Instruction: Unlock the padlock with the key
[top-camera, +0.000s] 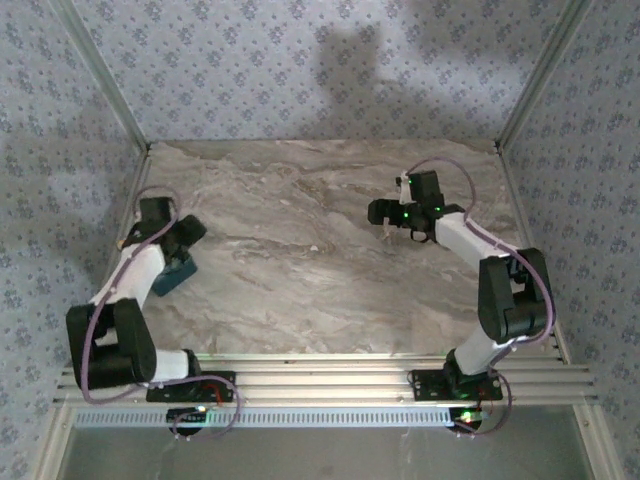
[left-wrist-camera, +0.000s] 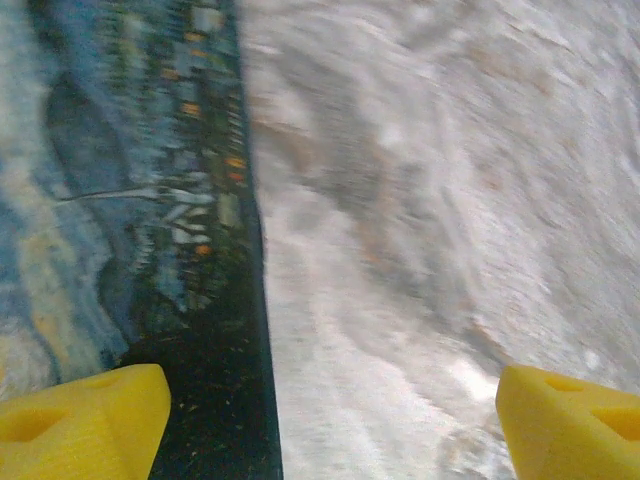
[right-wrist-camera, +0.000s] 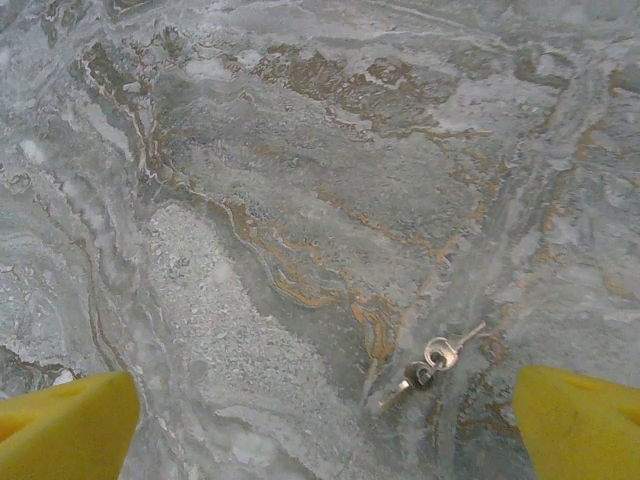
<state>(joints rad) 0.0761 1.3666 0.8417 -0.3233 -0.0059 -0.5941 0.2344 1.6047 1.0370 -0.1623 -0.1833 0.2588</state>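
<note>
A dark blue-green block with a painted swirl pattern is blurred at the left of the left wrist view. In the top view it lies at the table's left side (top-camera: 176, 272). My left gripper (left-wrist-camera: 330, 425) is open just above it. Its left finger (left-wrist-camera: 85, 420) is over the block and its right finger (left-wrist-camera: 570, 425) over bare table. Two small silver keys (right-wrist-camera: 432, 363) on a ring lie flat on the marble. My right gripper (right-wrist-camera: 325, 425) hovers open above them, with the keys nearer its right finger (right-wrist-camera: 580, 420).
The marble tabletop (top-camera: 300, 260) is walled by patterned panels at the back and both sides. Metal rails (top-camera: 320, 385) with the arm bases run along the near edge. From above, the left gripper (top-camera: 186, 236) and right gripper (top-camera: 382, 212) stand far apart.
</note>
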